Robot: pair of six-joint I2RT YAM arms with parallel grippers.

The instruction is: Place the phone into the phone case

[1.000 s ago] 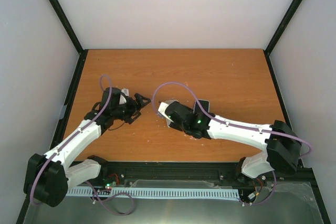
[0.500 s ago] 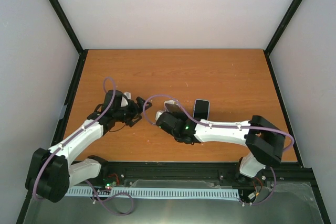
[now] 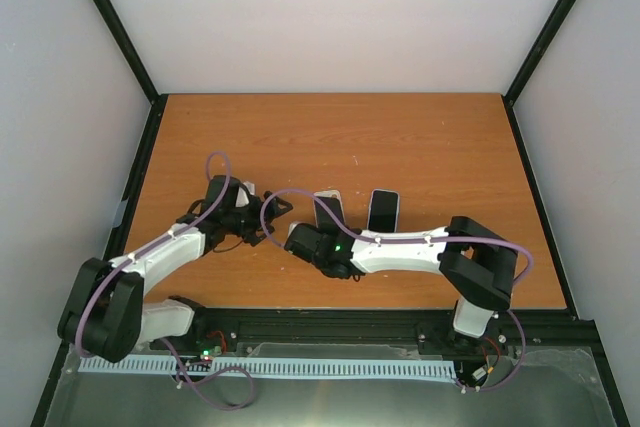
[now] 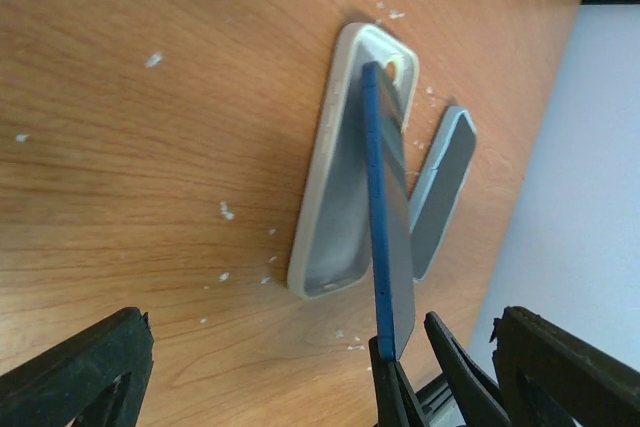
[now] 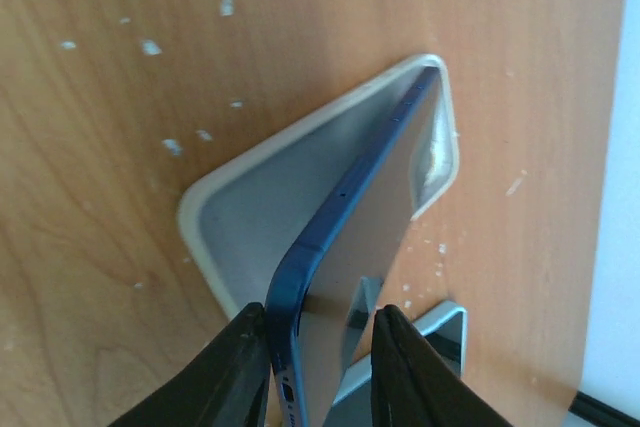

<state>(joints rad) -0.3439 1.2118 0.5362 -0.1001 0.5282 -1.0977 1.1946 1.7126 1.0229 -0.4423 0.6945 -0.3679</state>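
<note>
right hand [image 5: 320, 319]: narrow gap between the two fingers, with the near end of the phone standing in this gap; cannot tell if clamped or only resting there.
right fingers [image 5: 235, 372]: black, one on each side of the near end of the phone; one of them touching its dark blue edge, the other mirrored in its glossy face.
the phone [image 5: 352, 182]: tilted up on one long edge; far end down in a far corner of the phone case, near end lifted at the right hand; not yet flat in the case.
the phone case [image 5: 245, 222]: pale, soft, with rounded corners; flat on the tabletop with the open side up, under the phone; much of the hollow uncovered beside the raised phone.
left hand [image 4: 320, 347]: spread wide, holding nothing; above the tabletop, near the case and facing its long side; one black finger at each lower corner of the left wrist view.
other phone [image 4: 440, 197]: dark face with a pale rim; flat on the tabletop just beside the case, on the side away from the left hand, about parallel to it; a strip of wood between the two in the top view.
tabletop [image 5: 100, 97]: orange-brown wood, with small white specks around the case.
left arm [image 3: 160, 247] and right arm [image 3: 400, 247]: both reaching inward, hands close together toward the near side of the tabletop.
</note>
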